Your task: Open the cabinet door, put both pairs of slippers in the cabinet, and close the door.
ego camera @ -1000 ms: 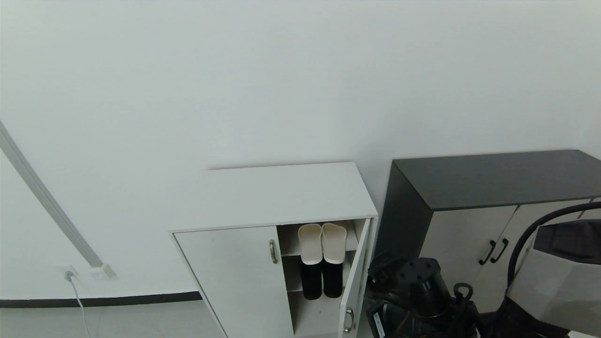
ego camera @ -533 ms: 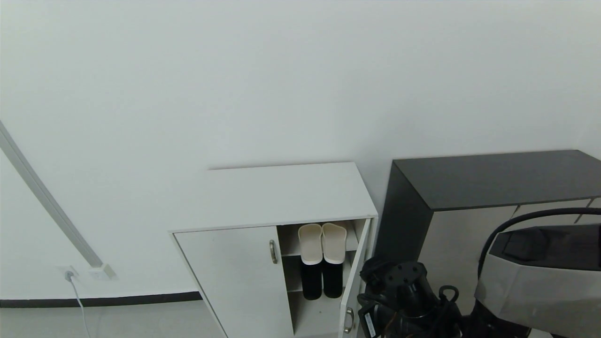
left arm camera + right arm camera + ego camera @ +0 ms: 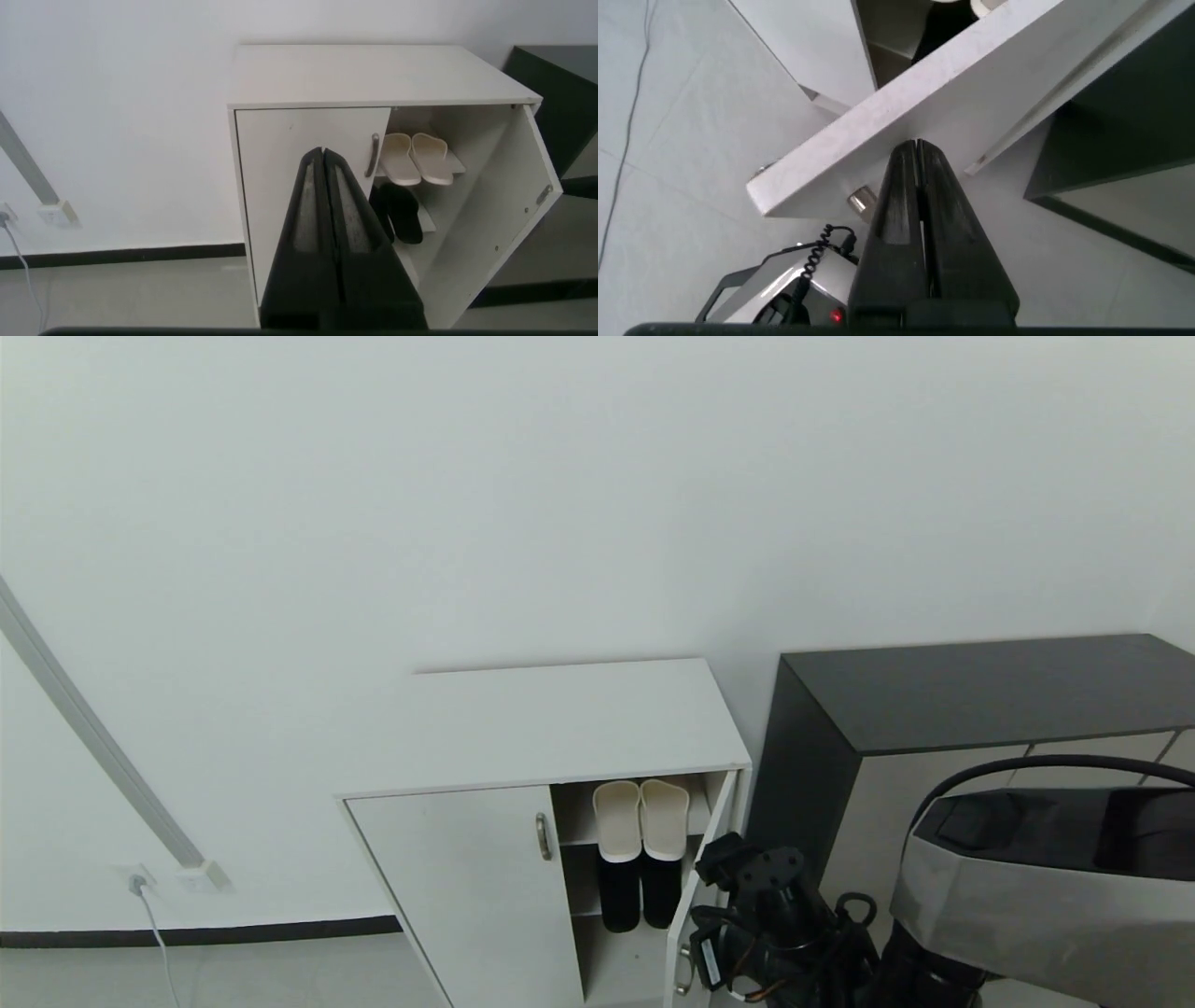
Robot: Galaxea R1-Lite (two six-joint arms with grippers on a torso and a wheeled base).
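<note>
I read the site as a plain indoor room, home or office undetermined: bare white wall (image 3: 560,476), black skirting strip (image 3: 233,931), pale tiled floor (image 3: 682,168), surface cable trunking (image 3: 93,737) running to a wall socket (image 3: 135,877), and two low storage units, a white cabinet (image 3: 560,719) holding slippers (image 3: 619,821) and a dark-topped cabinet (image 3: 980,686)

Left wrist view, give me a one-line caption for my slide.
Shut left gripper facing a white two-door cabinet, its right door open on cream slippers shelved above black slippers.
</note>
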